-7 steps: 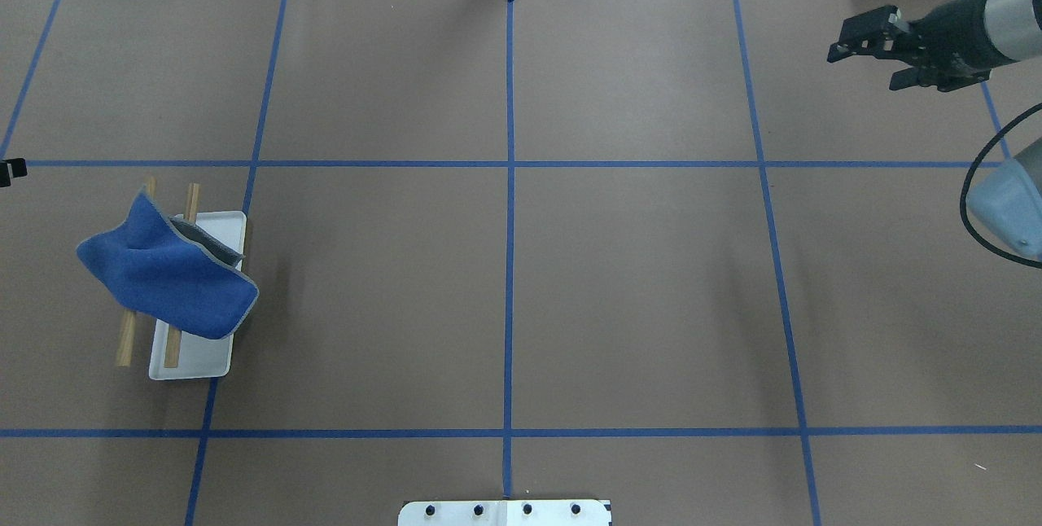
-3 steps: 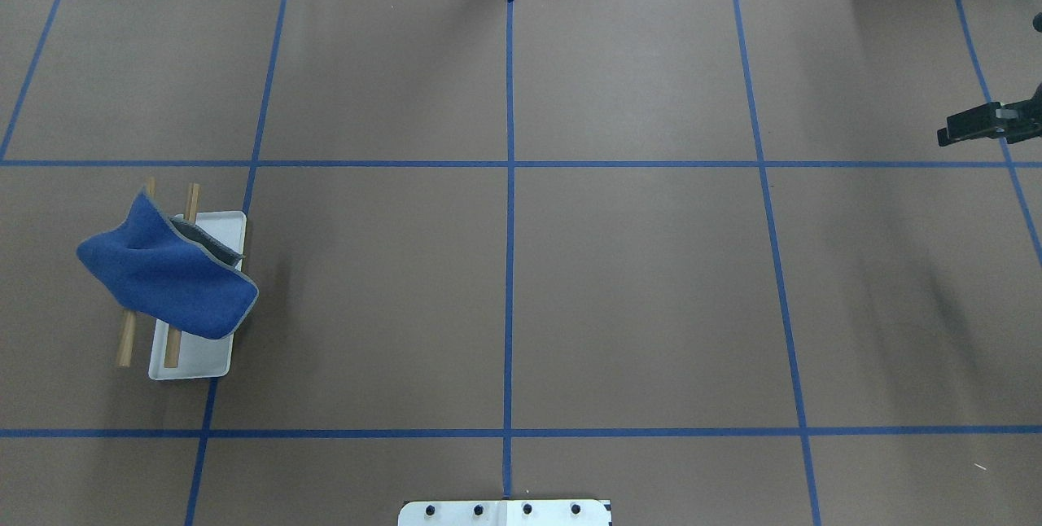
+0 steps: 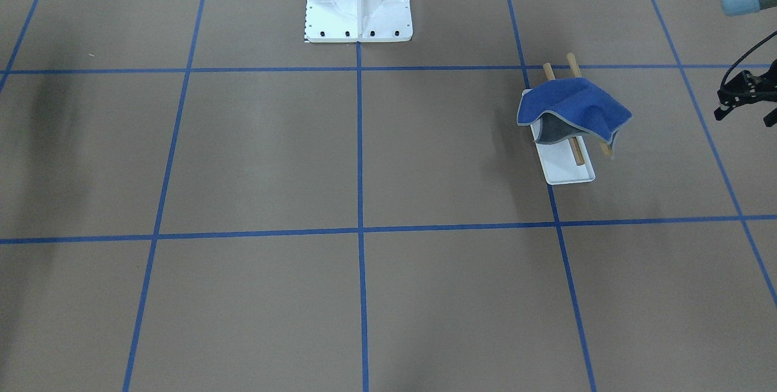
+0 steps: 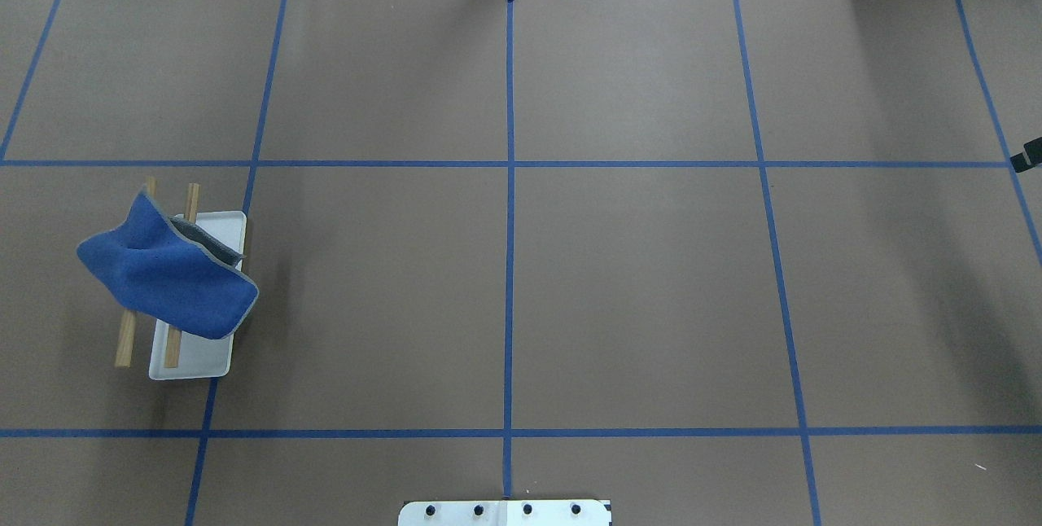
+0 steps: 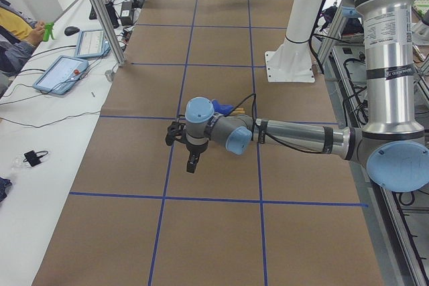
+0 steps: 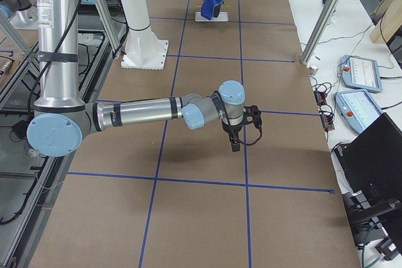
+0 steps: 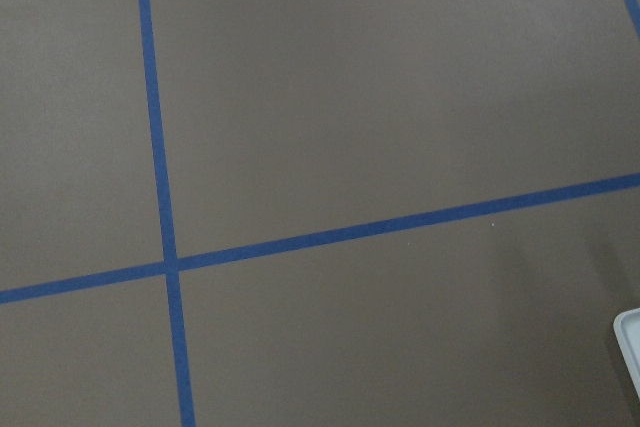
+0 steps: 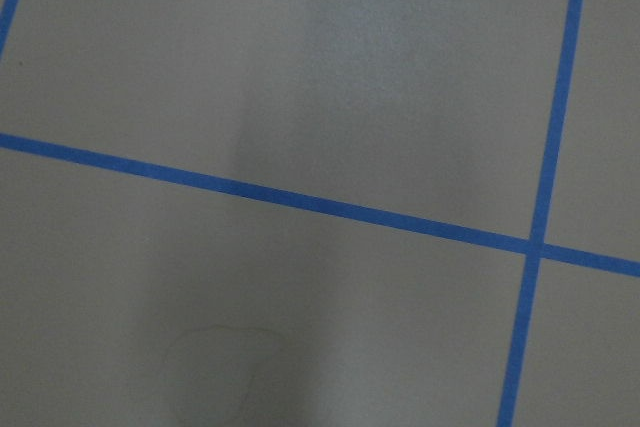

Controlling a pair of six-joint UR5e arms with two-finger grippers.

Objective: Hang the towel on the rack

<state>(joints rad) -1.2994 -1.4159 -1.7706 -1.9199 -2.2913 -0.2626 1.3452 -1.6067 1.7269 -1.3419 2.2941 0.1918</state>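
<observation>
The royal-blue towel (image 4: 171, 278) lies draped over the two wooden dowels of the rack (image 4: 195, 359) on the table's left. It also shows in the front view (image 3: 573, 107), where its grey underside hangs over the rack's white base (image 3: 567, 170). No gripper touches the towel. My left gripper (image 3: 742, 118) hangs at the front view's right edge, apart from the towel, its fingers spread and empty. Only a sliver of my right gripper (image 4: 1027, 155) shows at the overhead view's right edge, and I cannot tell whether it is open or shut.
The large white bolted pedestal (image 3: 358, 3) stands at the robot's side of the table. Blue tape lines grid the brown table cover. Tablets and cables lie beyond the far edge (image 5: 64, 72). A white corner (image 7: 630, 337) shows in the left wrist view.
My right gripper has moved right and toward the robot, almost out of the overhead view. The left gripper's sliver has left that view's left edge. Towel and rack have not moved.
</observation>
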